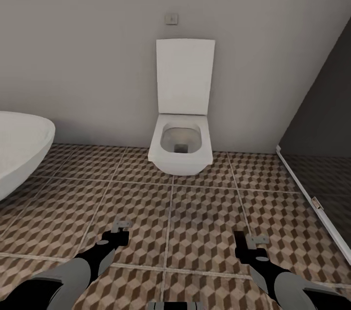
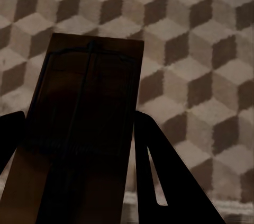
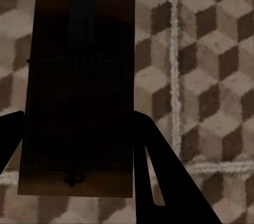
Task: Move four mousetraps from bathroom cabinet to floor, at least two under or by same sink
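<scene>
Both wrist views show a mousetrap held flat between dark fingers over the bathroom floor [image 1: 195,222] of cube-patterned tiles. My left gripper [image 2: 79,150] is shut on one mousetrap [image 2: 84,118], a dark brown board with a wire frame. In my right gripper [image 3: 76,144], also shut, sits another mousetrap [image 3: 79,75]. In the head view the left gripper [image 1: 118,233] and the right gripper [image 1: 247,245] hang low over the tiles near the front edge. The cabinet is out of view.
A white toilet [image 1: 181,146] with its lid up stands against the grey wall straight ahead. A white rounded basin or tub [image 1: 19,149] juts in at the left; I cannot tell whether it is the sink. A dark glass panel [image 1: 317,173] closes off the right side.
</scene>
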Controlling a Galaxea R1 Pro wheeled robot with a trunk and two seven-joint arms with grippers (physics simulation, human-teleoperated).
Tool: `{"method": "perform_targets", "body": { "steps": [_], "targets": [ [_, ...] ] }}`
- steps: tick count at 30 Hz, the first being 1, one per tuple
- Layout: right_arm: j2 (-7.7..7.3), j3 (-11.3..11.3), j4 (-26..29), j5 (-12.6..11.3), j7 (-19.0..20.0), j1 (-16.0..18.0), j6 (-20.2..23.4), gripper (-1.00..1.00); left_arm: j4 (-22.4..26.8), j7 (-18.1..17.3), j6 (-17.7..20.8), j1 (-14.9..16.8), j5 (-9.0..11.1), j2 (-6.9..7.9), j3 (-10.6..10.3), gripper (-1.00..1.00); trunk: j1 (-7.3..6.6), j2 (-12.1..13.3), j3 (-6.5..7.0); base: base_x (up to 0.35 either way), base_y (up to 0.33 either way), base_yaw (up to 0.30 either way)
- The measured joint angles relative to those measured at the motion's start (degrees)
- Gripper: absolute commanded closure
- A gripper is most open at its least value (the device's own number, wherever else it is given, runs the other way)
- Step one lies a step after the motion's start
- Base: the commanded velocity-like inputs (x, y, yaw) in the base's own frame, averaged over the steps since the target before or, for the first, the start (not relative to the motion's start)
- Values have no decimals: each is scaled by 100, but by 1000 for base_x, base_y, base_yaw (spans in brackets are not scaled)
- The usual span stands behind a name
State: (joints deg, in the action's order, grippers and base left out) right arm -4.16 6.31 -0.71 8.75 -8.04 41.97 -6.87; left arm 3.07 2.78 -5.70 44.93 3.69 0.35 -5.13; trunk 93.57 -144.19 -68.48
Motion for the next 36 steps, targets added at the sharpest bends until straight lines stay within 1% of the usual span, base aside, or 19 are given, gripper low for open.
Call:
{"method": "perform_targets", "body": {
  "steps": [4, 10, 36],
  "targets": [
    [4, -10, -2, 3, 0, 0, -2, 100, -12, 0, 0, 1, 0, 0, 0, 100, 10, -5, -89, 0, 0, 0],
    [3, -10, -1, 4, 0, 0, -2, 100, -11, 0, -8, -1, -7, 0, -1, 100, 10, -6, -89, 0, 0, 0],
    [21, -11, -6, 9, 0, 0, -2, 100, -20, 0, -12, -4, 0, 0, -5, 100, 77, -40, -665, 0, 0, 0]
  ]
}}
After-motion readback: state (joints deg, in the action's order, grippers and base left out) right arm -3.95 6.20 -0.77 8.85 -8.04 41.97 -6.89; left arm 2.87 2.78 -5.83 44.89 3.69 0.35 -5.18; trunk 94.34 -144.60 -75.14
